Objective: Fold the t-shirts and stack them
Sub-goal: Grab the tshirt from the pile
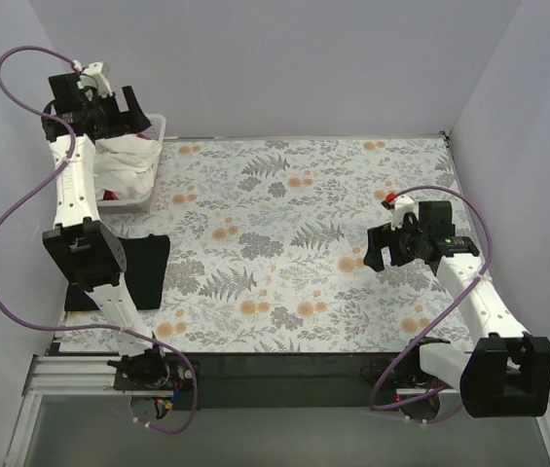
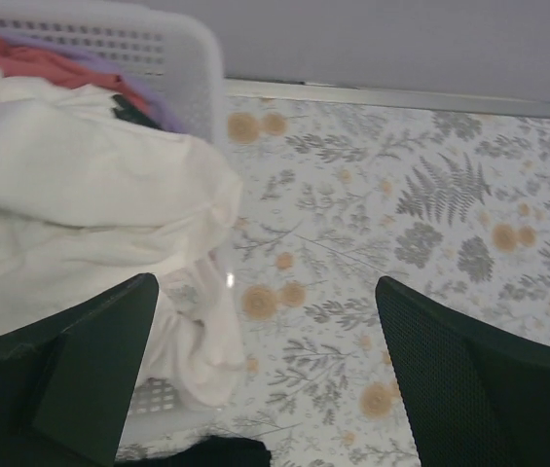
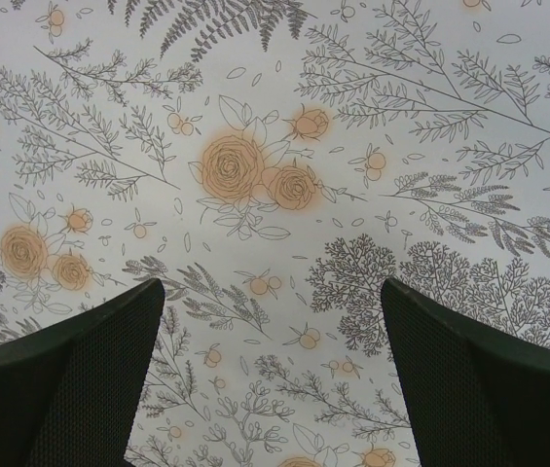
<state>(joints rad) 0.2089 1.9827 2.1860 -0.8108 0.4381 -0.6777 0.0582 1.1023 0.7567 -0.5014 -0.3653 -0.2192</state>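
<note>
A cream-white t-shirt is heaped in the white lattice basket and hangs over its right wall; it also shows in the left wrist view. A salmon-pink t-shirt lies behind it in the basket. A black t-shirt lies folded flat on the tablecloth at the left; its edge shows in the left wrist view. No dark red shirt can be told apart. My left gripper is open and empty above the basket's right side. My right gripper is open and empty over the bare tablecloth.
The floral tablecloth covers the table. The basket stands in the far left corner against the walls. The left arm's lower links stand over part of the black shirt. Walls close in the left, back and right sides.
</note>
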